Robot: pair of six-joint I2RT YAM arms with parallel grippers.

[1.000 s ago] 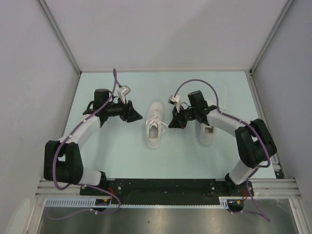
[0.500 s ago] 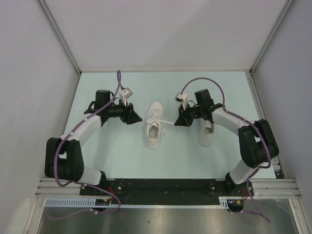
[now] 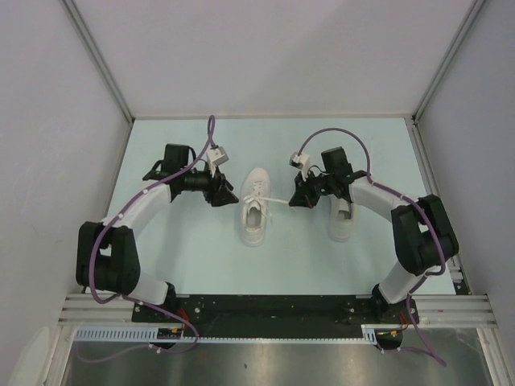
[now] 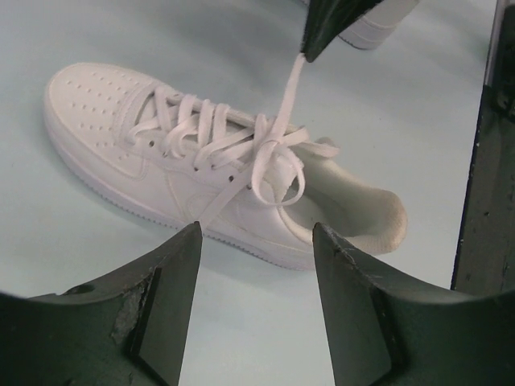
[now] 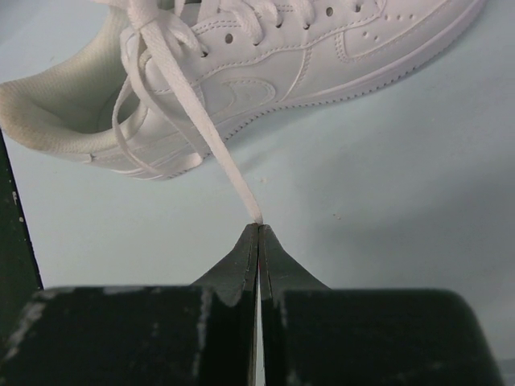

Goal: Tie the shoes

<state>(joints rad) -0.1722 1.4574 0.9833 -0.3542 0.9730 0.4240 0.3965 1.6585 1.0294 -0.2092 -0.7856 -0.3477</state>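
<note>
- The middle shoe [image 3: 255, 207] sits on the pale blue table [image 3: 185, 241], between the two arms. Its toe points away from the arm bases.
- It is all white and looks smooth, like leather. The toe is round and has rows of tiny holes. A thick white sole runs around the bottom, with a line of small stitches along its edge.
- The heel opening is padded and looks soft, like cloth.
- The other shoe [image 3: 341, 217] lies just to the right, partly hidden under the right arm. Only its heel end shows.
- The right gripper [image 5: 258, 229] is pinched tight on the tip of one lace [image 5: 217, 153]. Its two black tips meet in a sharp point.
- The lace is flat and thin like a ribbon. It runs in a straight, tight line from the crossed part on top of the middle shoe to the pinched tips.
- A loose loop of lace droops down the side of that shoe.
- The left gripper [image 3: 228, 193] is spread wide and holds nothing. It is just left of the middle shoe and does not touch it.
- Its fingers [image 4: 165, 305] are dark, hard wedges with scuffed, scratched faces.
</note>
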